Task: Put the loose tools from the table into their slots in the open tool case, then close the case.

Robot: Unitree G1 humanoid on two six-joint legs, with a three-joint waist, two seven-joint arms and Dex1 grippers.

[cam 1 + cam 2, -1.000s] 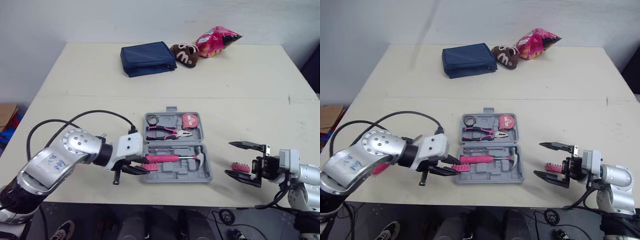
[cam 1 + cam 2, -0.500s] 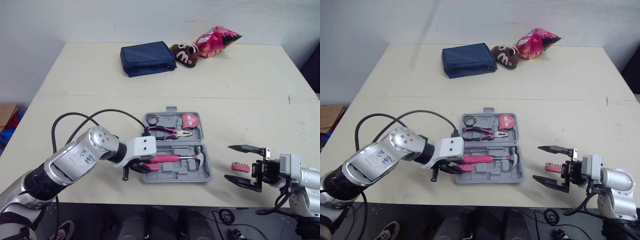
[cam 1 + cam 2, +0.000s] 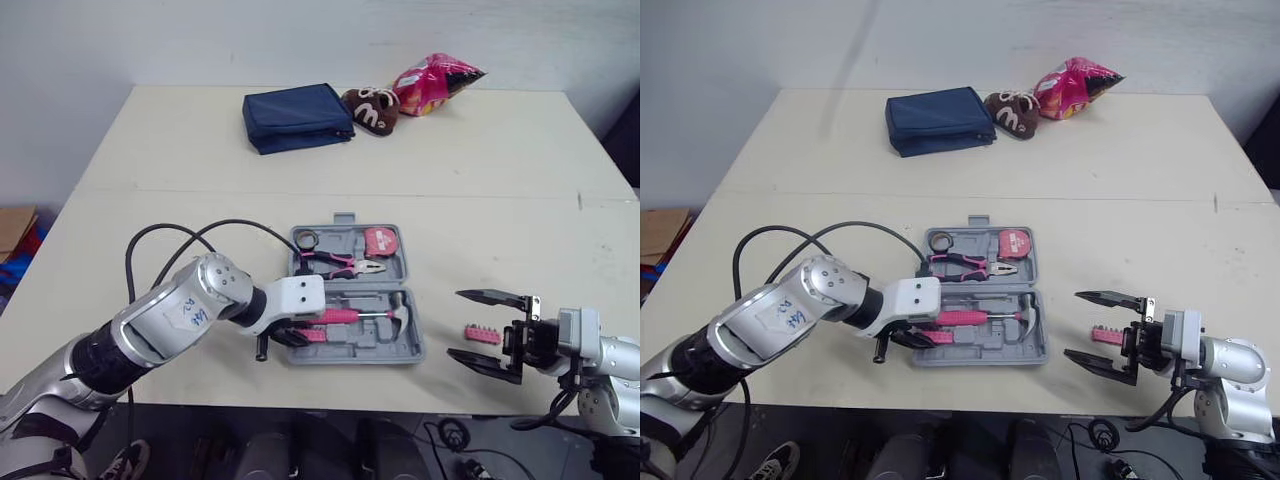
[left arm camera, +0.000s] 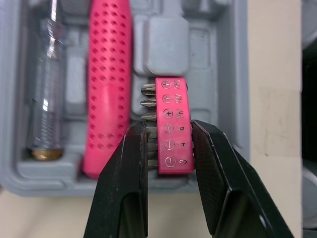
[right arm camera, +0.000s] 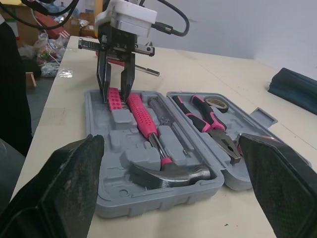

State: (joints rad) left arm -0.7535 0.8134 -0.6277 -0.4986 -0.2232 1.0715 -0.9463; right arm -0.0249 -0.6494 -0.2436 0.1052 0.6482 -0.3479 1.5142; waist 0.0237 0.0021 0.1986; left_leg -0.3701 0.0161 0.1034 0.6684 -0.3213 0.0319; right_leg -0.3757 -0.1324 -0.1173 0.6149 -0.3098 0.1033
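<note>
Left wrist view: the left gripper (image 4: 168, 128) is clamped on a pink bit holder (image 4: 172, 99), one finger against the bit tips and the other against the holder's back. The holder sits at the near left corner of the open tool case (image 3: 400, 357), just beside the pink handle of the hammer (image 3: 360, 315); whether it is fully seated in its slot cannot be told. A clear-handled screwdriver (image 4: 44, 99) lies on the hammer's other side.

Near the table's near right corner, the right gripper (image 3: 457, 323) hangs with its fingers spread wide, gripping nothing. A second bit holder (image 3: 481, 333) lies loose on the table beside it, apart from the case.

The case's far half holds pliers (image 3: 340, 265), a tape measure (image 3: 378, 241) and a tape roll (image 3: 305, 239).

Towards the far edge lie a navy pouch (image 3: 296, 116), a small brown shoe and a pink snack bag (image 3: 432, 82).
</note>
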